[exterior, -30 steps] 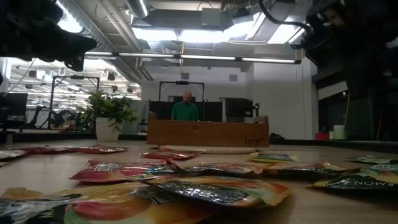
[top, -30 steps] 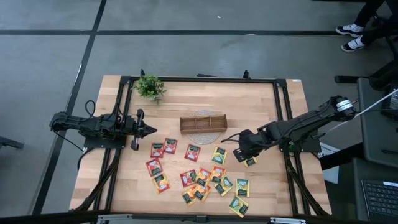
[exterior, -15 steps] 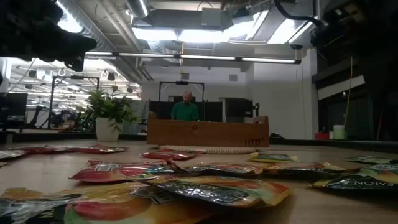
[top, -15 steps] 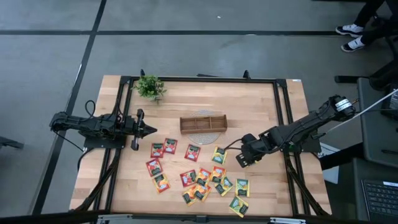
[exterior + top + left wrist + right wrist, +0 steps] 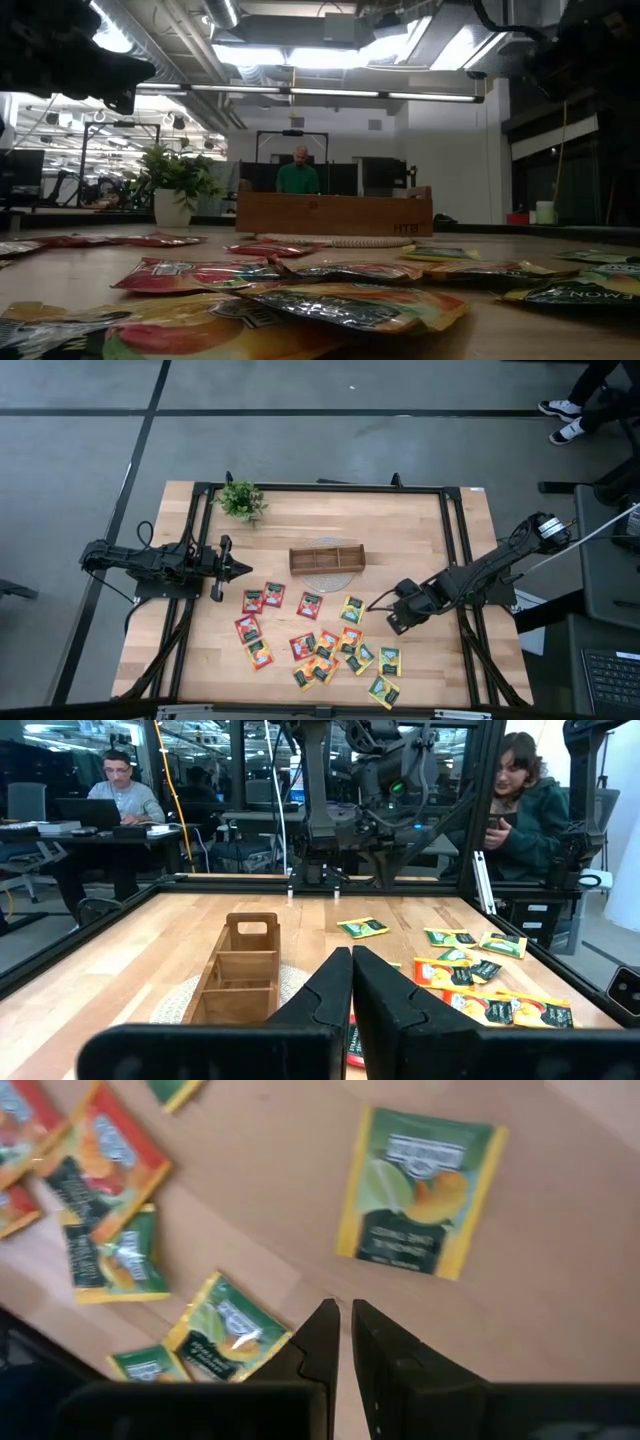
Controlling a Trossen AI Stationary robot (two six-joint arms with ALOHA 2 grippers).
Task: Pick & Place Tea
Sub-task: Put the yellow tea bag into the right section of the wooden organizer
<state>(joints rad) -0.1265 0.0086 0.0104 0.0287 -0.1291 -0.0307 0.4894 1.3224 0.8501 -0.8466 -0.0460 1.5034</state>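
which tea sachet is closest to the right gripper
The yellow-green sachet lying alone below and to the right of the tray; the right gripper hovers beside it, the other sachets lying farther away.

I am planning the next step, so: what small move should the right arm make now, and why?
Probably open the right gripper and move it toward the yellow-green sachet just ahead. Its fingers are almost shut, hold nothing, and point at bare wood. The left gripper waits shut at the left side of the table.

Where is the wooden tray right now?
High view: the wooden tray sits mid-table on a round mat, right of the potted plant, just above the tea sachets.
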